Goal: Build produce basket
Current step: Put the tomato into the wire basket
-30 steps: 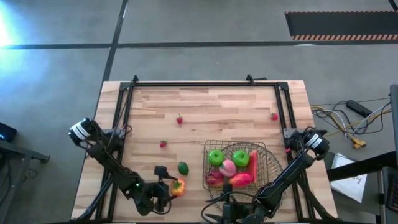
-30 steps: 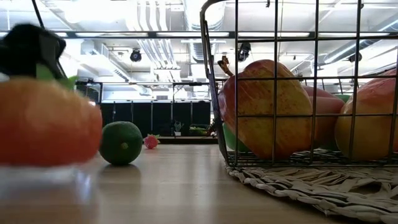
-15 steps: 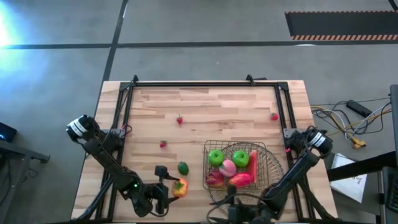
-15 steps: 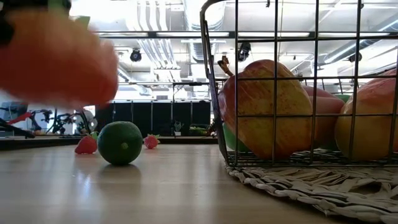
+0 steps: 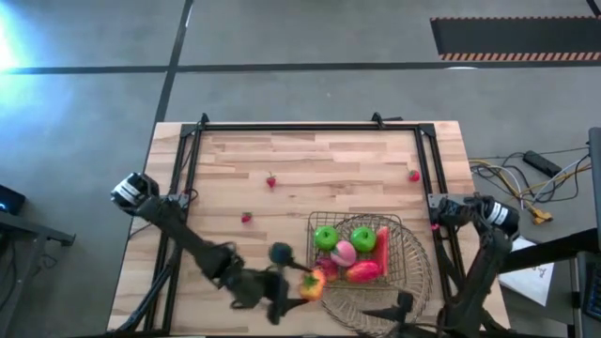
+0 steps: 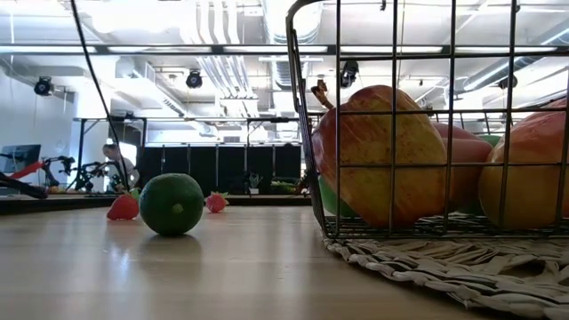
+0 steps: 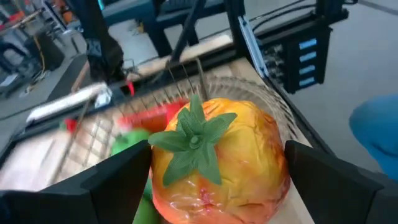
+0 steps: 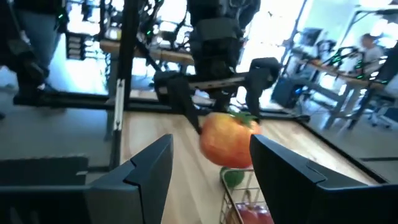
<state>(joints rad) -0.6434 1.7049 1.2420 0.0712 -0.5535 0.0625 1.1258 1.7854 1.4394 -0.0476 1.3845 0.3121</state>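
My left gripper (image 5: 299, 286) (image 7: 217, 177) is shut on an orange-yellow round fruit (image 5: 313, 284) with a green leafy top, just left of the basket's near-left corner. The copper wire basket (image 5: 406, 246) stands on a round woven mat (image 5: 413, 286) and holds two green apples (image 5: 326, 237), a pink piece (image 5: 344, 252), a long red piece (image 5: 382, 242) and a red-orange piece (image 5: 364, 271). A green lime (image 6: 172, 204) sits on the table left of the basket. My right gripper (image 5: 402, 305) (image 8: 211, 171) is open, at the near edge beside the mat. My left gripper pinches the orange-yellow fruit by its two opposite sides (image 7: 273, 177) between the two fingers (image 7: 118, 183). Its green leafy top (image 7: 194, 140) faces back toward the wrist. The fruit is lifted clear of the table, hanging in the air in the right wrist view (image 8: 229, 142).
Three tiny red berries lie on the table: one far left of middle (image 5: 271, 181), one nearer (image 5: 246, 217), one by the right rail (image 5: 414, 175). A black frame (image 5: 300, 126) borders the table's far, left and right sides. Bare wood lies across the far half.
My left gripper has lifted the orange-yellow fruit off the table, out of the low view, and carried it toward the table's right, up to the basket's near-left corner. My right gripper has shifted somewhat toward the right along the near edge.
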